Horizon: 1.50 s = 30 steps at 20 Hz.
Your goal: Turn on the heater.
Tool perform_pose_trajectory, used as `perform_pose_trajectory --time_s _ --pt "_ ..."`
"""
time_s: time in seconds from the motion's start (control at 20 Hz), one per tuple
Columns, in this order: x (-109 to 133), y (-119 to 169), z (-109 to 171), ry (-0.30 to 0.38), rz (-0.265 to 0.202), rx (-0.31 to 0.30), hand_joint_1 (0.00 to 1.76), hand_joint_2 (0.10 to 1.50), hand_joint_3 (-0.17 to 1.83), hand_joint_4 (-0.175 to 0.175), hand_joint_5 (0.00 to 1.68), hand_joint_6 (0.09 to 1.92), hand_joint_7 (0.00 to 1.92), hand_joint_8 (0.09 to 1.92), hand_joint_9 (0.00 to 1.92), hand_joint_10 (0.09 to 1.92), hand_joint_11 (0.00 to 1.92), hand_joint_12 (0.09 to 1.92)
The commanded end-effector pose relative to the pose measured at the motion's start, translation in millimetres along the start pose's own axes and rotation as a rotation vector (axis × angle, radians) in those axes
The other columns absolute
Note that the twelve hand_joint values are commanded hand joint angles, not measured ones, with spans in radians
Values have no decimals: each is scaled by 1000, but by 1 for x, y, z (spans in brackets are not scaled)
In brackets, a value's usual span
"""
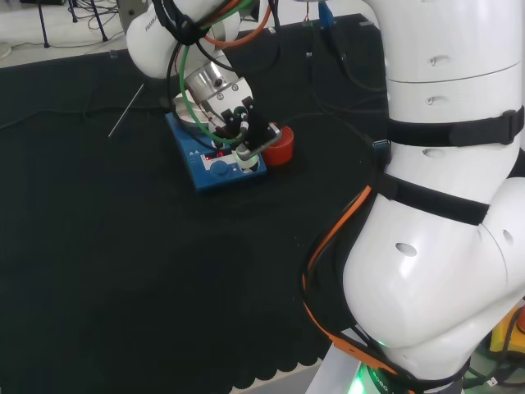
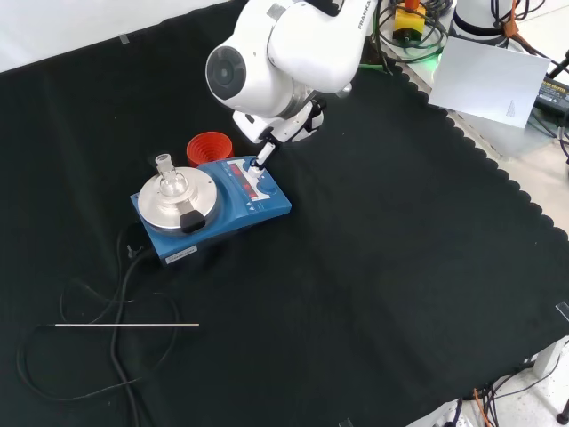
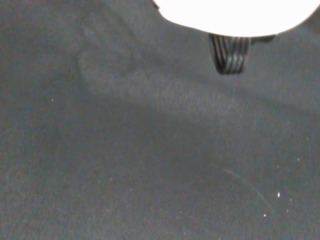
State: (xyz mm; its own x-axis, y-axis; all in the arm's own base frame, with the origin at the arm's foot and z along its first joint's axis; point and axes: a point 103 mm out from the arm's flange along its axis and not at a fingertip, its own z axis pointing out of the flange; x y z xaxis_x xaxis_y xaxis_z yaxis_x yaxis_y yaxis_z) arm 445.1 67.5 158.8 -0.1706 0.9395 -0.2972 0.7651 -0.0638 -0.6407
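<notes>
The fingers touch the blue heater's front control panel.

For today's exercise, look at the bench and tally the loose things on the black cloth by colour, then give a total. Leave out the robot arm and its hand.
Blue: 1, the heater, with a silver plate
Red: 1, the ribbed ring beside the heater
Clear: 1, the small glass piece on the heater's plate
Silver: 1, the thin rod lying on the cloth
Black: 1, the cable running from the heater
Total: 5
</notes>
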Motion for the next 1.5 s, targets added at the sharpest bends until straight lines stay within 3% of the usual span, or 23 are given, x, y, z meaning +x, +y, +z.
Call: perform_pose_trajectory --time_s 0.05,0.55,1.0,1.5 --pt "4 -4 0 -5 2 -6 1545 488 1396 -14 289 87 1649 1920 1794 1769 1653 1607" --pt "0 -2 2 1 -6 7 1544 488 1398 -14 290 87 1649 1920 1794 1769 1653 1607" --pt "2 -3 4 -8 14 3 1544 487 1400 -15 291 87 1649 1920 1794 1768 1653 1607" --pt "-5 8 16 -10 -4 38 1544 486 1401 -15 292 87 1649 1920 1794 1768 1653 1607"
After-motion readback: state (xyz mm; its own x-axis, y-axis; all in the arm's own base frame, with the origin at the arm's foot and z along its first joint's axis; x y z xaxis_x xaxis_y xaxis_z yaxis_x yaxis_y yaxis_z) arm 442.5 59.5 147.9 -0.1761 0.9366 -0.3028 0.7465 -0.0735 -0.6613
